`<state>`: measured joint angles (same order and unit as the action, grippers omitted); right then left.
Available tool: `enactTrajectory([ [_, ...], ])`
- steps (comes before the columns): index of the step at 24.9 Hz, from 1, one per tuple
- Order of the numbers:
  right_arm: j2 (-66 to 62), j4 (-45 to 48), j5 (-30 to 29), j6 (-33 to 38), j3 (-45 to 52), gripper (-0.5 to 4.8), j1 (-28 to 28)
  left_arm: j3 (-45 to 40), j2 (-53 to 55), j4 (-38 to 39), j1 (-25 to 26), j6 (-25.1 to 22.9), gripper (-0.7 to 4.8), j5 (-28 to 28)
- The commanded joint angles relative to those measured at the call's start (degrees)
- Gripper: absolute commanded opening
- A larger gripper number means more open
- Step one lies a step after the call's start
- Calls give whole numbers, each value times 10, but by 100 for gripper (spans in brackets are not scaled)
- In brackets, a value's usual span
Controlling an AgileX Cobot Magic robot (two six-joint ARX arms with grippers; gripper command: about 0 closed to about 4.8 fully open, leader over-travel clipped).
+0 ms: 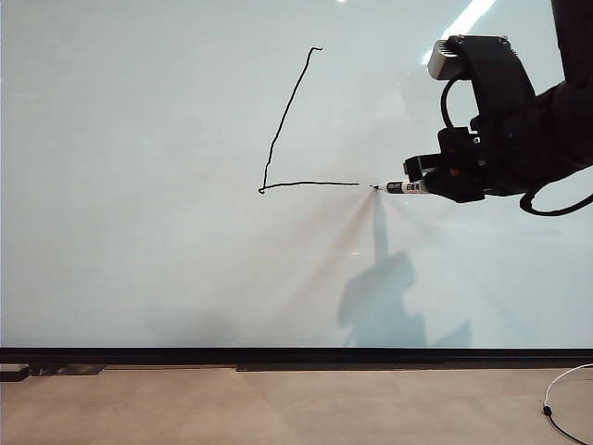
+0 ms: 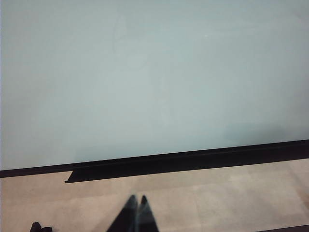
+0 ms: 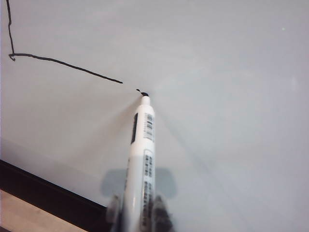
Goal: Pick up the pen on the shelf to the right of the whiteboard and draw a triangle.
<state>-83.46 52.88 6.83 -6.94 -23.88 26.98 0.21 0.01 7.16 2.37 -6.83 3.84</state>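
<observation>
The whiteboard [image 1: 139, 204] fills the exterior view. Two thin black strokes of the triangle are on it: a slanted left side [image 1: 285, 116] and a base line [image 1: 310, 184], which also shows in the right wrist view [image 3: 67, 64]. My right gripper [image 1: 434, 182] [image 3: 137, 215] is shut on the pen [image 1: 405, 187] [image 3: 142, 154], a white printed barrel. The pen's black tip touches the board just past a small gap after the base line's end. My left gripper [image 2: 137, 199] is shut and empty, low in front of the board's black bottom strip [image 2: 193, 159].
A black ledge [image 1: 296, 356] runs along the board's bottom edge above a beige surface [image 1: 278, 408]. A thin white cable [image 1: 563, 400] lies at the lower right. A small dark object [image 2: 38, 227] sits at the edge of the left wrist view.
</observation>
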Motion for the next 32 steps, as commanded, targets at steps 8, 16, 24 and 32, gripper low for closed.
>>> enactTrajectory([
  [8, 10, 7, 37, -13, -2, -7, -19, 2, 0, -3, 0, 0, -5, 0],
  [16, 51, 0, 19, -18, 29, -7, -63, 2, 0, -3, 0, 0, -5, 0],
  [24, 52, 20, 2, -19, 29, -7, -66, 2, 0, -3, 0, 0, -5, 0],
  [32, 52, 22, -11, -26, 15, -7, -66, 2, 0, -3, 0, 0, -5, 0],
])
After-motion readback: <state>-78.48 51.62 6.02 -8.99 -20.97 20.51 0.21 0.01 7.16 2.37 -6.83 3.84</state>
